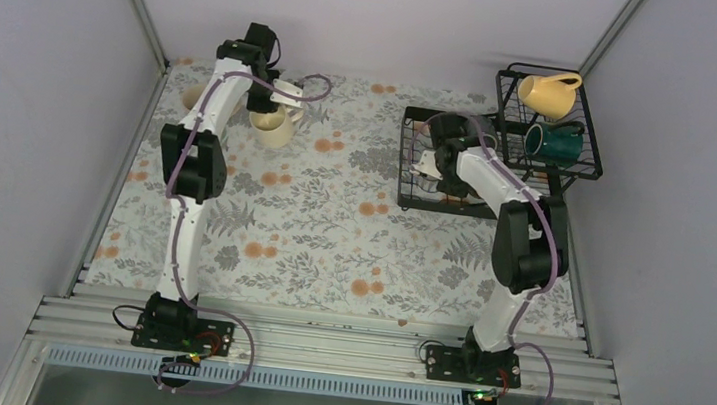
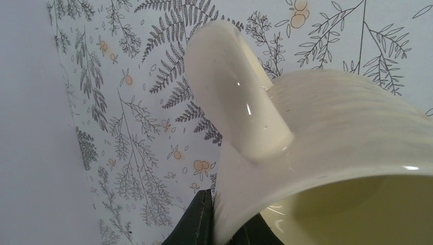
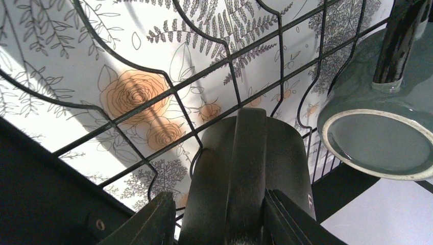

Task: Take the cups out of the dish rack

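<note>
– Top external: dish rack (image 1: 402,167) sits far right, directly ahead of the right arm. The left arm is well apart at the far-left corner, so anything in the rack is the right arm's job.
– Agreed. What's between the jaws?
– Right wrist: right gripper (image 3: 219,204) straddles a black mug (image 3: 245,153) on the flat tray. The mug is dead ahead, long axis running away along the fingers, handle edge-on to the camera, I think. Jaws part-open either side. Can't tell if the pads touch.
– Neighbour?
– Grey-green mug (image 3: 378,138) just beside it on the right, foot ring toward the camera, clear of the fingers. I'd watch it on the lift.
– Left side?
– Left gripper (image 2: 224,229) is clamped on the wall of a cream mug (image 2: 347,117), next to its handle. Second cream mug (image 1: 192,97) stands on the table near it.
– Count?
– Six mugs. Two cream, both out. Four in the rack: one yellow mug (image 1: 550,94) and one teal mug (image 1: 554,143) on the raised tier, one black and one grey-green on the tray.
</note>
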Tool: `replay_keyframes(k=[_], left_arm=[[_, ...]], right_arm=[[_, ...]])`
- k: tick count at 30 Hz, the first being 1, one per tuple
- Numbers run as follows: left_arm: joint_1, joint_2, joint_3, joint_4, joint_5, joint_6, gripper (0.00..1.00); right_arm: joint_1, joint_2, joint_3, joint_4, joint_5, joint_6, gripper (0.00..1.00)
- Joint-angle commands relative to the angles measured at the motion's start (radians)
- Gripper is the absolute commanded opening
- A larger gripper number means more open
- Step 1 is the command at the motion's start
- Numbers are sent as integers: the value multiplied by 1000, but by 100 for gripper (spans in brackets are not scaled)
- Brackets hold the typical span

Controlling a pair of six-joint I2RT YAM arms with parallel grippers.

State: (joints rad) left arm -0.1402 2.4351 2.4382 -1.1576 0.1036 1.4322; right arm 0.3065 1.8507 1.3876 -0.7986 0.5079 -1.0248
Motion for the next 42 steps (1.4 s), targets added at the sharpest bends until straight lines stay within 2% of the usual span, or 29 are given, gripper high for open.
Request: replay_keyframes(k=[1,8,16,19,25,27,35,40,42], left_arm=[[-1,22,45,50,-13,23,2],[-1,55,50,67,-39,29,2],[-2,57,49,104,-49,25,3],[-1,59,50,109,-59,24,10],[-2,37,46,109,-56,8,34],[-1,19,41,106,-38,2,40],[-3,-33,45,88,-6,-4,41],[-5,-115,75,67,84,-49,43],[-6,-172,51,89,159,-85,52]], right_arm=[[5,27,-8,43,53,-23,44],[-8,58,6,81,102,-22,38],[-17,98,47,108,129,-4,20],[-18,109,62,111,135,6,12],[-20,102,137,42,94,48,4],[-22,91,160,11,79,58,4],[-31,46,244,-108,15,106,4],[-33,-8,353,-216,-75,138,4],[-34,-24,420,-268,-127,150,4]])
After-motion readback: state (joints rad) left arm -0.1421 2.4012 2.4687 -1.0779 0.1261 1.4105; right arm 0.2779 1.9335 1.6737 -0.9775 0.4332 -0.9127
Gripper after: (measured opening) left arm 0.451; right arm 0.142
